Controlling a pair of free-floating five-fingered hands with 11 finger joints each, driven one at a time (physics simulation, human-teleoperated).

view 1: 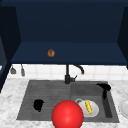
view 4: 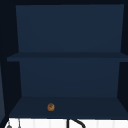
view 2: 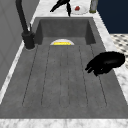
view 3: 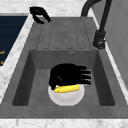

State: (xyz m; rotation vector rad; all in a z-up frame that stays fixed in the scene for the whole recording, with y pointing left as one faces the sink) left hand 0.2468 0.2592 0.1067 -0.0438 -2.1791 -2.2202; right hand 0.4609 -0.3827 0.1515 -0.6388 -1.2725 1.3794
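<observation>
The yellow corn cob (view 3: 67,88) is lying crosswise on the round white plate (view 3: 66,96) in the basin, to the left of the black right hand (view 3: 66,75), whose fingers are being held outstretched, gripping nothing.

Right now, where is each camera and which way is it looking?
Front: faces the grey sink; left robot hand, right robot hand.
Left side: looks along the sink; left robot hand.
Right side: looks back; right robot hand and the yellow corn cob.
Upper: blue cabinet, small brown ball, shared with front.
</observation>
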